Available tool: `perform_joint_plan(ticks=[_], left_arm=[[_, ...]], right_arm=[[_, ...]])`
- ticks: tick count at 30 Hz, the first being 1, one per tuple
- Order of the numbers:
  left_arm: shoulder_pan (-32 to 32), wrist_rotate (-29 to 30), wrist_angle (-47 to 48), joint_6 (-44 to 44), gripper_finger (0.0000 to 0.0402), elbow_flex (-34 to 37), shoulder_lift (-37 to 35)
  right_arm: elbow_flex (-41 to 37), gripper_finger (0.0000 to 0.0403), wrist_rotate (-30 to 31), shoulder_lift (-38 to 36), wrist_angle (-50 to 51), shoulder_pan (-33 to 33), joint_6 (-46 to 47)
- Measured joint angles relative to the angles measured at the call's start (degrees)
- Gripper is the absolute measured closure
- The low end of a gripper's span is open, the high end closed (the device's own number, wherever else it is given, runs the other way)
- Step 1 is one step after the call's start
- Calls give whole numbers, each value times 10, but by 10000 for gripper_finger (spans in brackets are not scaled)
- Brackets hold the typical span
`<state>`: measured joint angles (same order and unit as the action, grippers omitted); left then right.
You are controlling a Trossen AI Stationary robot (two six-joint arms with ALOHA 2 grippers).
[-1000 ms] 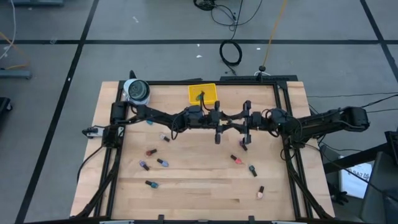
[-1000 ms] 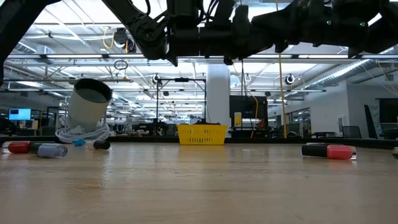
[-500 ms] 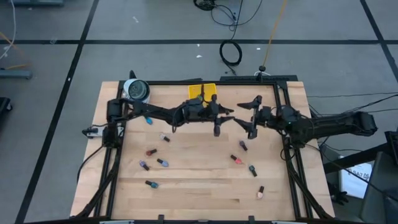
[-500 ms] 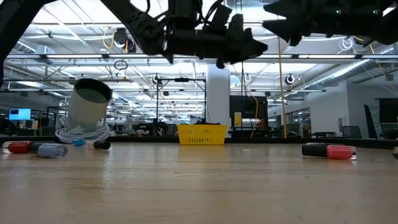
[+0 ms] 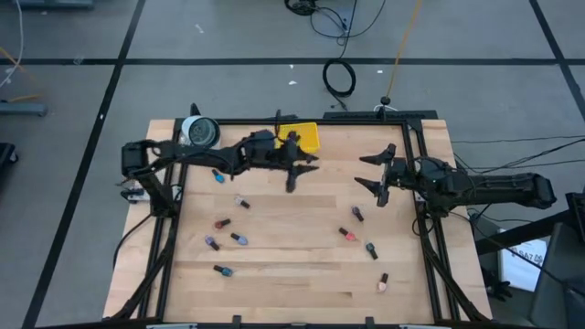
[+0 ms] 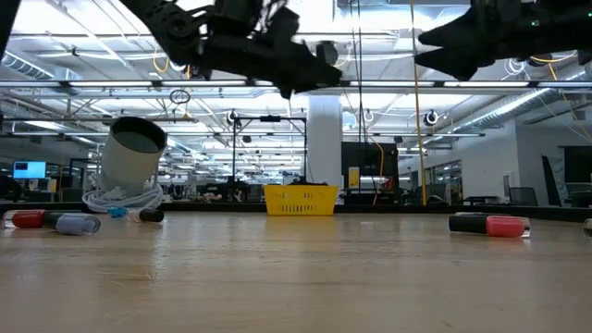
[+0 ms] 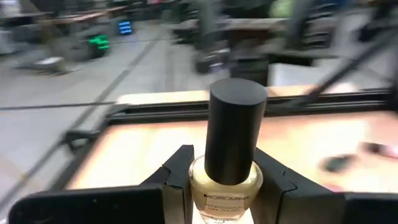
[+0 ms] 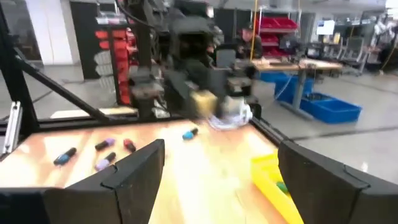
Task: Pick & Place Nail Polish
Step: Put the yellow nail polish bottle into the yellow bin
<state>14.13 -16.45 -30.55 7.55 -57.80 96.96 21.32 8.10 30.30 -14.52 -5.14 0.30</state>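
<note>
My left gripper (image 5: pixel 306 164) hangs above the table just in front of the yellow tray (image 5: pixel 302 137), shut on a pale yellow nail polish bottle (image 7: pixel 225 186) with a dark cap (image 7: pixel 235 134). My right gripper (image 5: pixel 371 172) stands wide open over the table's right half, its fingers pointing left with nothing between them (image 8: pixel 227 180). Several other nail polish bottles lie flat on the wood, on the left (image 5: pixel 222 222) and on the right (image 5: pixel 347 234). My left gripper pinches the bottle's pale body (image 7: pixel 205 190) between its two fingers (image 7: pixel 177 180), one on each side. The fingers are about level and point toward the table's right. The cap stands out past the fingers, and the bottle is lifted clear of the table.
A grey-white open-topped round container stands at the far left corner, with a loose cord beside it (image 6: pixel 120 199). A black frame (image 5: pixel 416 174) runs round the table's edges. Bare wood lies along the middle and the near edge.
The two grippers were tip to tip over the table's middle. My right gripper has opened wide and drawn back toward the right edge. My left gripper, staying shut, has moved toward the left and far edges to just in front of the yellow tray.
</note>
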Motion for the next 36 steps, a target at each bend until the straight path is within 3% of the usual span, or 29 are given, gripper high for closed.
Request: perform_joint_plan(ticks=[2,7,9,11,17,23,27,29,32,36], left_arm=[[0,-74,-9,-31,307,32,-31],[-17,-411,-15,-83,307,86,-82],[-42,-498,-13,-91,307,96,-92],[-72,-520,-14,-92,307,98,-98],[-133,-500,-41,-120,307,98,-98],[-147,-447,-41,-137,307,97,-98],[-146,-339,9,-72,307,97,-102],[-146,-251,96,1,307,96,-114],[-151,-34,220,102,307,95,-127],[-160,199,285,162,307,95,-126]], right_arm=[[0,106,17,-15,25,0,5],[0,106,66,-36,66,0,2],[0,106,71,-39,72,0,1],[0,106,71,-39,71,0,1],[0,106,71,-39,71,0,1],[0,106,71,-39,70,0,0],[0,106,71,-39,70,0,0],[0,106,71,-39,70,0,1],[0,106,70,-39,71,0,1],[0,106,69,-38,71,0,5]])
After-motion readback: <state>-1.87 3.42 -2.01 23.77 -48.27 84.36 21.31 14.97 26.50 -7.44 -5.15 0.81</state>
